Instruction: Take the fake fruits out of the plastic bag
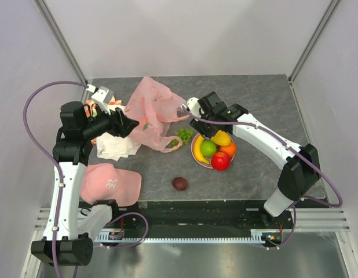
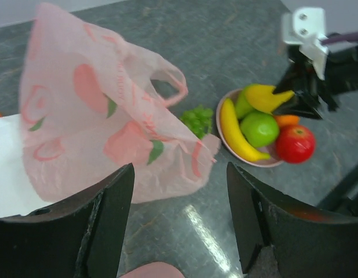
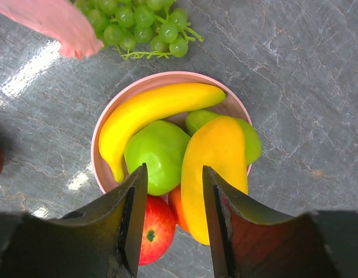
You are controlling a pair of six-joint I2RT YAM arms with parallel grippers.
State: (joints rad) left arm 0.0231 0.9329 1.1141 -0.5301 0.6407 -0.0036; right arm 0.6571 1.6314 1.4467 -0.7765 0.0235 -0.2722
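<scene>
Here, left gripper [image 2: 179, 168] apart just short of plastic bag [image 2: 98, 116], right gripper [image 3: 174, 169] apart above mango [image 3: 216, 156] on plate [image 3: 232, 106].

Both the left fingers [image 2: 103, 231] and the right fingers [image 3: 130, 231] are matt black. Ahead of the left fingers the plastic bag [image 2: 80, 150] is translucent pale pink, printed with darker pink fruit shapes and green leaves. Under the right fingers a pink plate [image 3: 234, 104] holds a yellow banana [image 3: 150, 110], a yellow mango [image 3: 216, 162], a green apple, a longer green fruit, a red apple [image 3: 156, 229] and a bright orange orange [image 3: 176, 205]. Beyond their tips lie green grapes [image 3: 138, 26]. The surface [image 3: 295, 87] is dark grey, veined paler.
</scene>
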